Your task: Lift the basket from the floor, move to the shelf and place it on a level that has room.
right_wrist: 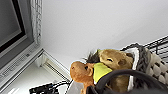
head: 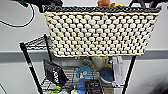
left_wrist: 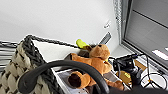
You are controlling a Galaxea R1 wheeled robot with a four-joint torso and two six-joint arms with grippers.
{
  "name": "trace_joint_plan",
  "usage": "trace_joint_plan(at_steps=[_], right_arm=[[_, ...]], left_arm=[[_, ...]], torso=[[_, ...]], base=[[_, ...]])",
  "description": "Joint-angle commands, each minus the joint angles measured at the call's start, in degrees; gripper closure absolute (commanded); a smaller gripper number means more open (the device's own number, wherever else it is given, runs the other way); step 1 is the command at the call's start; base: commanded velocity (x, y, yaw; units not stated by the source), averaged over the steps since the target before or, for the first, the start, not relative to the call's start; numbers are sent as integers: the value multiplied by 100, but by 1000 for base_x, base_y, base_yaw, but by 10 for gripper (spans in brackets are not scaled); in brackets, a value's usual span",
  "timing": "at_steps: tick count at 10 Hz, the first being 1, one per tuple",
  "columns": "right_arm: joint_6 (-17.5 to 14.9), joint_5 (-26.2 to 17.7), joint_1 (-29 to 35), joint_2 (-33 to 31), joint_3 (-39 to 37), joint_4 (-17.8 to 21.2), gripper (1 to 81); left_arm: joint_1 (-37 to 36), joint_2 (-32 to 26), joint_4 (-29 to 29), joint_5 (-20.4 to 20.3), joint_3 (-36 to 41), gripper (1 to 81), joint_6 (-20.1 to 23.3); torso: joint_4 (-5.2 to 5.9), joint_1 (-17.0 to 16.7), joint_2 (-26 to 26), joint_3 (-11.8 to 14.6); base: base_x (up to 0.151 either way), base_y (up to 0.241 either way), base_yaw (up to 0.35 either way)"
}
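Observation:
The cream-white woven basket (head: pixel 100 32) with its dark rim hangs in the air, close in front of the head camera. Dark parts of my arms meet its top corners, the left gripper (head: pixel 41 5) at one end and the right gripper (head: pixel 152 3) at the other, each shut on a handle. A dark loop handle (left_wrist: pixel 62 67) arches close to the left wrist camera, and the other handle (right_wrist: pixel 130 77) close to the right one. Orange plush toys (left_wrist: pixel 95 62) lie inside on the white lining. Behind and below stands the black wire shelf (head: pixel 29 63); a corner of its top level (head: pixel 37 41) shows, bare.
A lower tier of the shelf (head: pixel 85 80) is crowded with plush toys, a black bag (head: pixel 53 72) and a white item (head: pixel 118 68). A pale wall runs right behind the rack. A black cable (head: pixel 22 23) hangs from my left arm at the upper left.

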Motion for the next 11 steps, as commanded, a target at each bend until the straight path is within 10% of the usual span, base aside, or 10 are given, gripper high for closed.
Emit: trace_joint_plan(at_steps=[1,11], right_arm=[[-117,346,550,617,-894,-150,811],[-1137,328,-137,2200,-3066,-159,811]], left_arm=[[-686,516,127,-243,-819,811,102],[-80,1730,795,206,-2955,811,225]], torso=[[0,0,0,0],[0,5,5,-7]], base=[[0,0,0],[0,0,0]])
